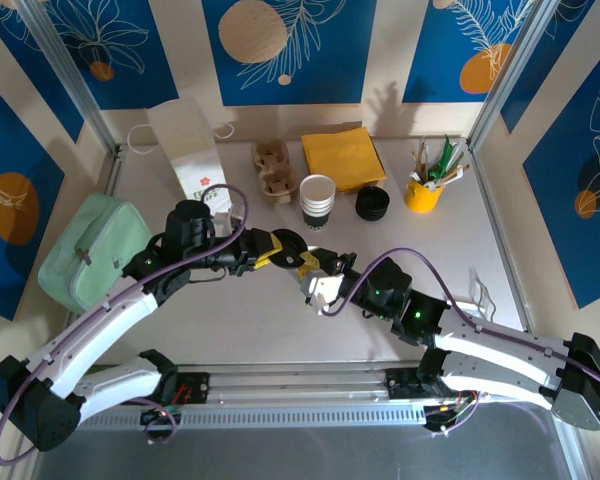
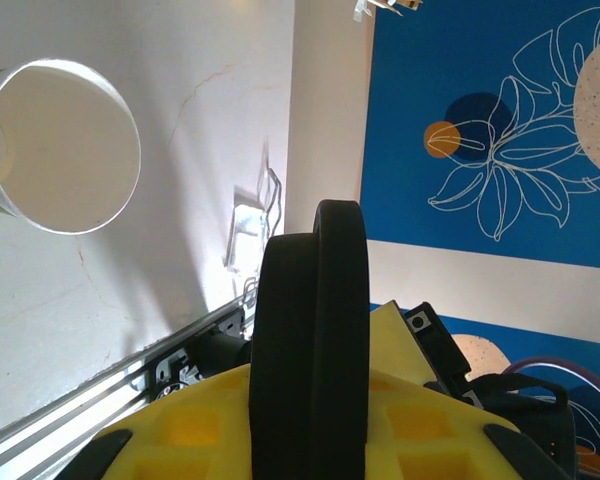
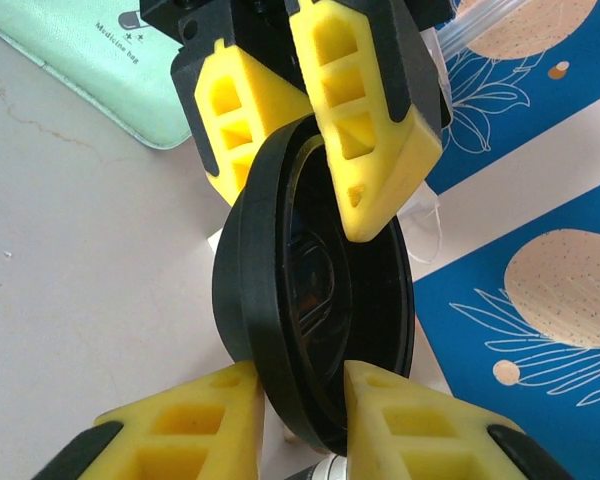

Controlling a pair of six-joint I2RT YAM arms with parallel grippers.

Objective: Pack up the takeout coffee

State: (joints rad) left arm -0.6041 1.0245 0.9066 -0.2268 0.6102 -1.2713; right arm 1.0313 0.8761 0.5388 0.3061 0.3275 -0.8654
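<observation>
A round black lid [image 1: 291,245] hangs on edge above the table's middle, held by my left gripper. My left gripper [image 1: 278,250] is shut on its rim [image 2: 310,320], and its yellow fingers [image 3: 365,130] pinch the top edge in the right wrist view. My right gripper [image 3: 300,400] is part open around the lid's [image 3: 315,290] lower edge, one finger on each side. A stack of lidless white paper cups stands on the table behind the grippers [image 1: 321,291], mouth towards the left wrist camera. The takeout coffee, as a lidded cup, is out of view.
A white paper bag [image 1: 190,150] stands at the back left, with a mint-green pouch [image 1: 90,250] at the left edge. Along the back are cardboard cup carriers [image 1: 272,170], a stack of white cups [image 1: 318,200], yellow napkins [image 1: 342,155], a pile of black lids [image 1: 372,203] and a yellow pot [image 1: 423,192].
</observation>
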